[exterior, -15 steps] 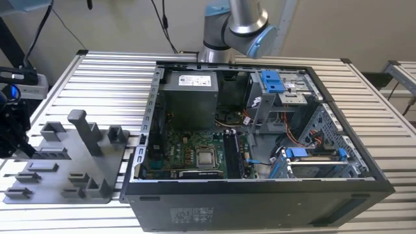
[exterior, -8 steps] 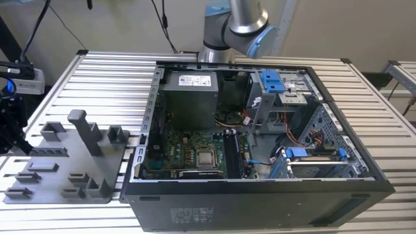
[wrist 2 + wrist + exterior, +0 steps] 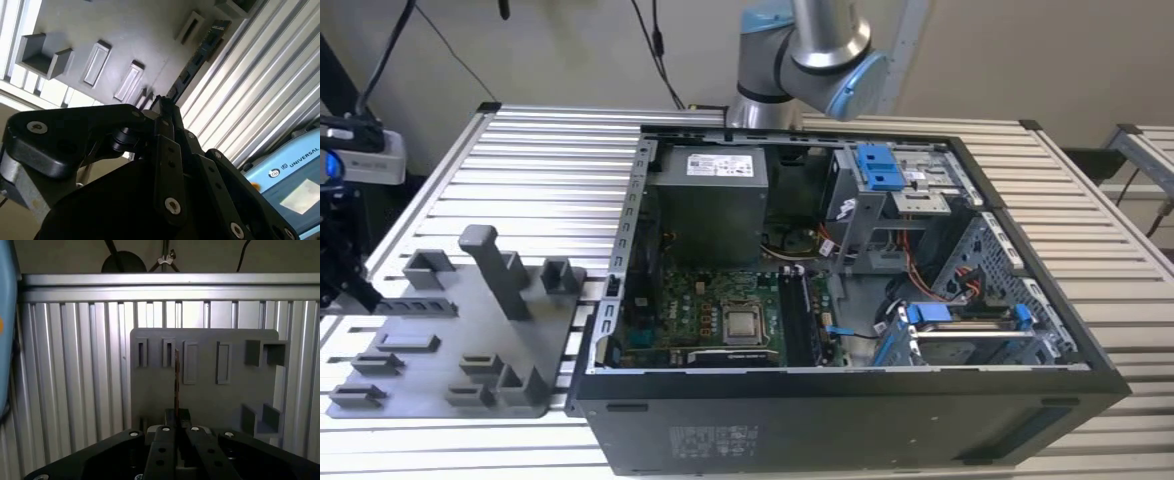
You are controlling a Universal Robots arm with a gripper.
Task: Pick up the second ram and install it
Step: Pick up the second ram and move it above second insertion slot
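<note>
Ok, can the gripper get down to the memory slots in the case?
Probably yes: the case lies open on top and nothing covers the memory slots beside the processor. The gripper holds the second ram.

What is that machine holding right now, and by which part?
The tool grips a memory stick near its middle. One end of the stick juts out past the tool, over the grey plate.
</note>
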